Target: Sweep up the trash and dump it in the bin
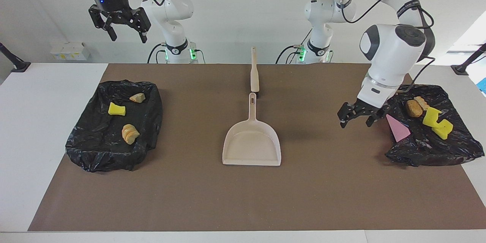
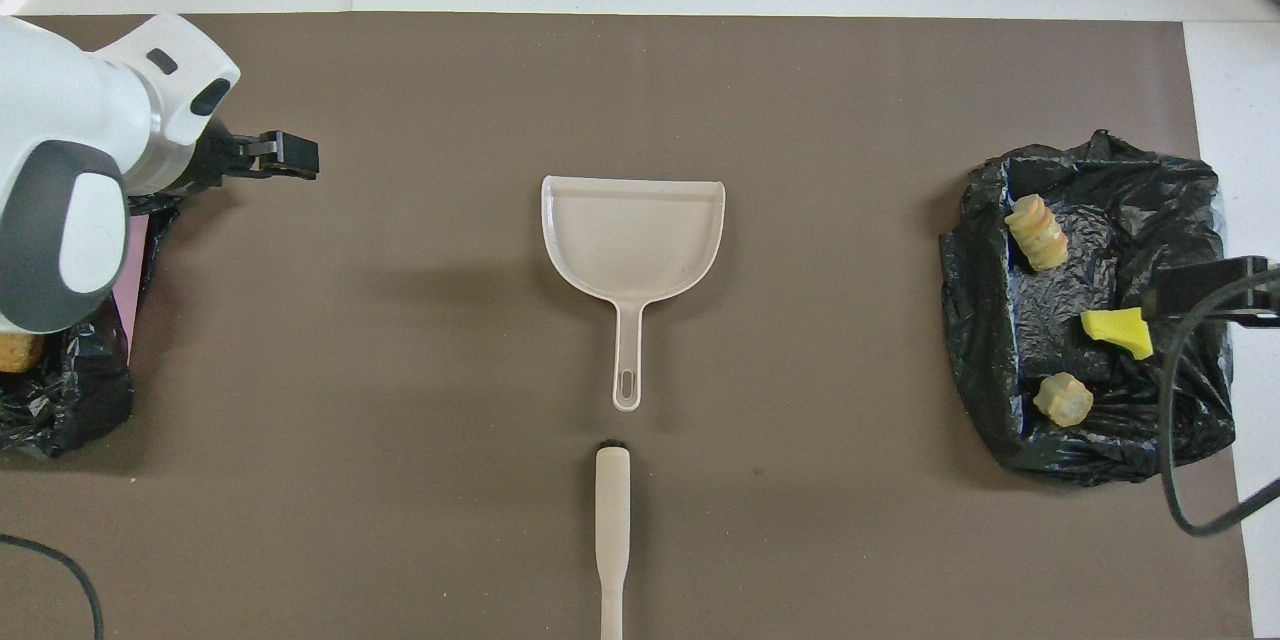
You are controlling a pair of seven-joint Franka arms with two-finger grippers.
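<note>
The trash lies in two black-bagged bins. The bin point(image 1: 95, 152) at the right arm's end holds a yellow sponge chunk point(image 1: 116, 109) and two tan bread lumps point(image 1: 130, 133). The bin point(image 1: 455, 152) at the left arm's end holds brown lumps point(image 1: 415, 107) and yellow chunks point(image 1: 436, 121). The beige dustpan point(image 1: 252, 140) lies empty mid-table. The brush point(image 1: 254, 70) lies nearer to the robots, in line with the dustpan's handle. My right gripper point(image 1: 128, 37) is open and empty, raised high over its end's bin. My left gripper point(image 1: 356, 121) is open and empty, well above the table beside its bin.
A pink triangular piece point(image 1: 397, 129) leans at the edge of the bin at the left arm's end. A brown mat point(image 1: 243, 197) covers the table. In the overhead view the left arm hides most of its bin point(image 2: 60, 400).
</note>
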